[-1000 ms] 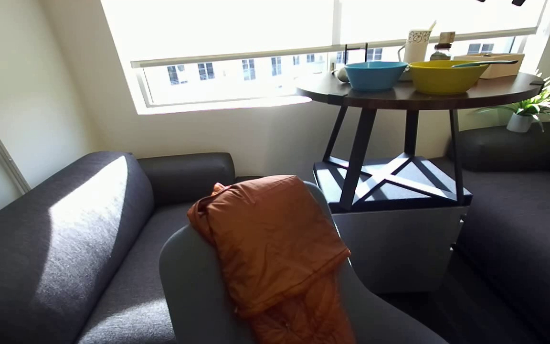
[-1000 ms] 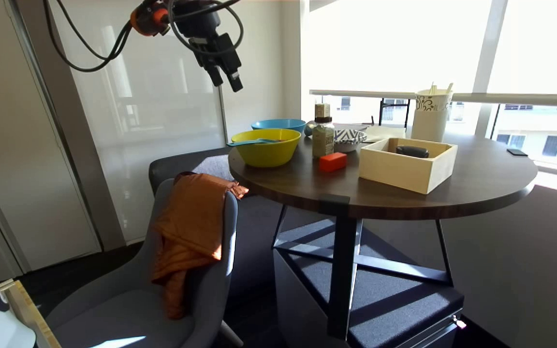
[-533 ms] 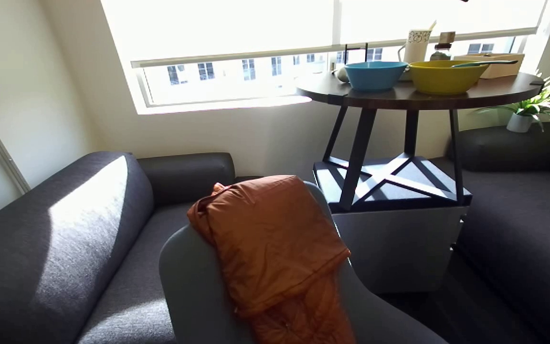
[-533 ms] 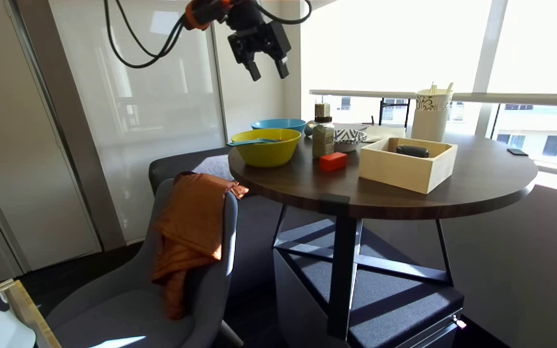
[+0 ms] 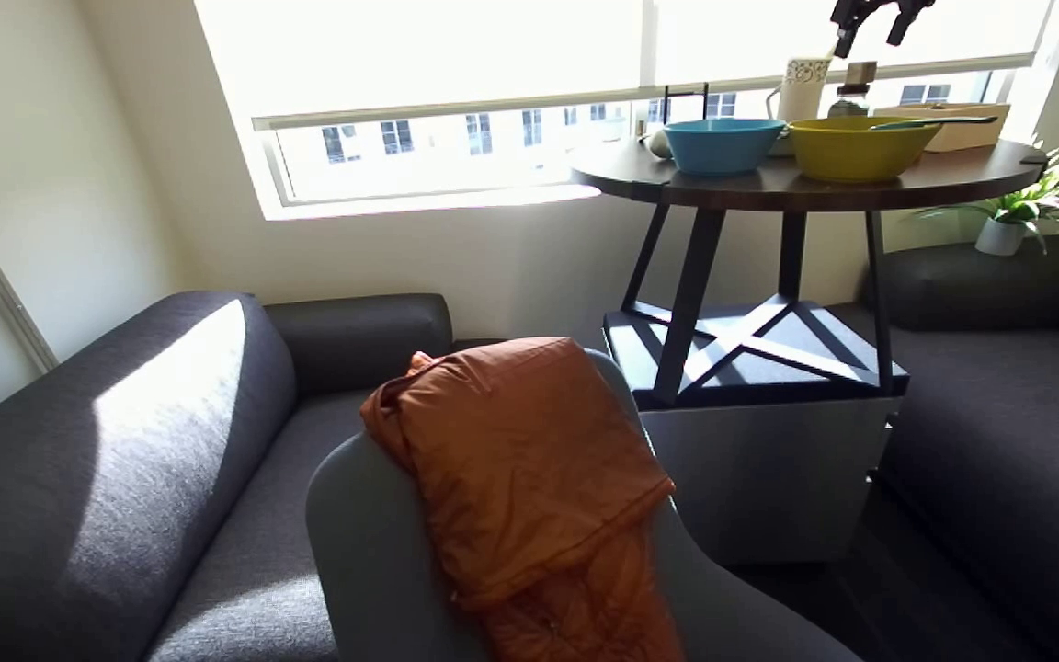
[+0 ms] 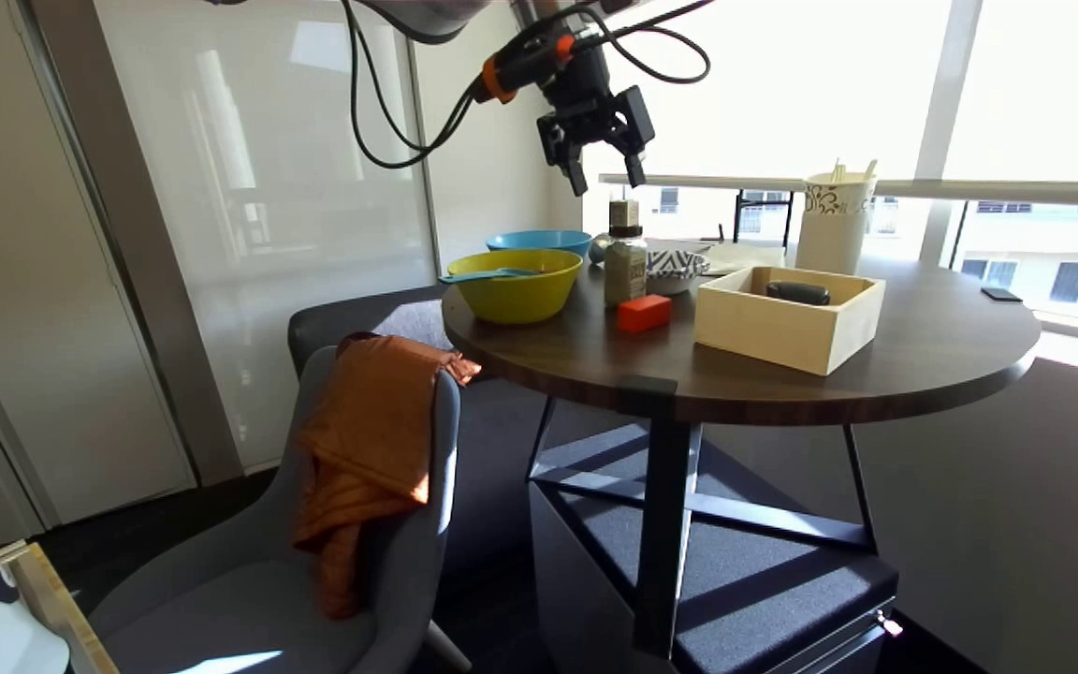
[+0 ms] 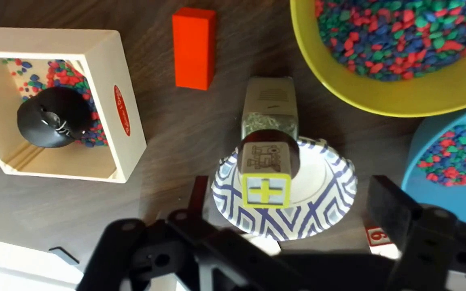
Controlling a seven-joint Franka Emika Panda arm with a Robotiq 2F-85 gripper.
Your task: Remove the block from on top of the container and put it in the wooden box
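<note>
Wide apart, the jaws have been brought lower in both exterior views since the earlier frame. Beneath their gap, a pale wooden block (image 7: 266, 159) marked with a yellow plus sign (image 7: 265, 192) is seated on a clear, dark-capped bottle (image 7: 270, 105). Close to the edge of the dark round worktop (image 6: 951, 328), a low tan wooden box (image 6: 764, 328) is set, its red oval label (image 7: 122, 110) too blurred for sure reading.

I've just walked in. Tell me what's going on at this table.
A robot arm has its open tool hanging above the small block that sits on top of the container, apparently about to pick it up. The tool grips nothing. The wooden box, where the block is meant to go, stands on the same table with a black object and coloured bits inside.
</note>
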